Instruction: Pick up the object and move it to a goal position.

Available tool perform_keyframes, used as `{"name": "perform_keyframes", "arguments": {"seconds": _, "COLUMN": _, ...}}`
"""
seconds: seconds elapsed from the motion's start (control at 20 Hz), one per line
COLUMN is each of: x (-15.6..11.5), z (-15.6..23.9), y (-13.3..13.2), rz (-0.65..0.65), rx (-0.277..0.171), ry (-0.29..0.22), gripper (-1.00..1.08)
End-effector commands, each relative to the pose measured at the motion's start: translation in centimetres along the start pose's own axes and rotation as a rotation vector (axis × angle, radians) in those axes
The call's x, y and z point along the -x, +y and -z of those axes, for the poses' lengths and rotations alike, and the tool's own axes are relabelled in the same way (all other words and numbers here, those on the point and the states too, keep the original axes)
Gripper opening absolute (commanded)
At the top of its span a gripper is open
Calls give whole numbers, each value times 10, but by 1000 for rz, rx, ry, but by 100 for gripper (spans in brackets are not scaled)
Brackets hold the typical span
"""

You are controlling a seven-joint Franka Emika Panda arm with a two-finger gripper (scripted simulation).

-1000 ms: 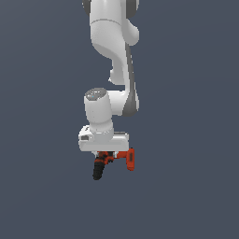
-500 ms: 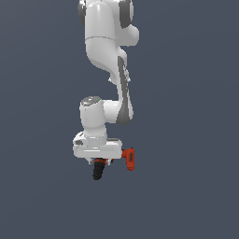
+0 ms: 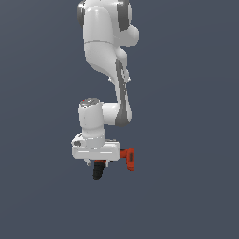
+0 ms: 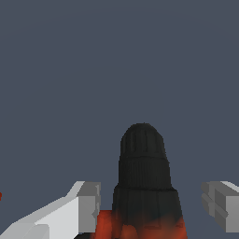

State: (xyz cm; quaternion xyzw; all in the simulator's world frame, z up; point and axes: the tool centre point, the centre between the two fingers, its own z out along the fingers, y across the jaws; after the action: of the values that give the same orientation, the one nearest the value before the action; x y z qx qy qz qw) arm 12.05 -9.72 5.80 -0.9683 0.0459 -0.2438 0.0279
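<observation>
The red-orange drill point(image 3: 127, 158) rests on the ground under my white gripper point(image 3: 100, 164). Its black chuck point(image 3: 98, 172) points down below the fingers, and its red handle sticks out to the exterior view's right. In the wrist view the black chuck point(image 4: 142, 172) stands between my two grey fingertips point(image 4: 88, 205), with the red body point(image 4: 140, 228) at the frame's edge. The gripper point(image 4: 154, 205) is open around the drill's body.
The white arm point(image 3: 105, 51) rises above the gripper. All around is a plain dark grey-blue background point(image 3: 186, 140). No goal marker, table edge or other object shows in either view.
The arm has swung to the exterior view's left and slightly lower, while the drill has stayed in place. The drill's pose looks the same.
</observation>
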Motion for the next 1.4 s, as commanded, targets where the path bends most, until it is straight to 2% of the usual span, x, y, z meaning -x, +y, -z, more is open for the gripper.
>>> {"name": "perform_keyframes", "arguments": {"seconds": 0.0, "x": 0, "z": -2, "y": 0, "rz": 0, "rx": 0, "ry": 0, "gripper": 68}}
{"name": "perform_keyframes", "arguments": {"seconds": 0.7, "x": -1, "z": -30, "y": 0, "rz": 0, "rx": 0, "ry": 4, "gripper": 68}}
{"name": "perform_keyframes", "arguments": {"seconds": 0.75, "x": -1, "z": -30, "y": 0, "rz": 0, "rx": 0, "ry": 4, "gripper": -100}}
{"name": "perform_keyframes", "arguments": {"seconds": 1.35, "x": 0, "z": -29, "y": 1, "rz": -1, "rx": 0, "ry": 3, "gripper": -100}}
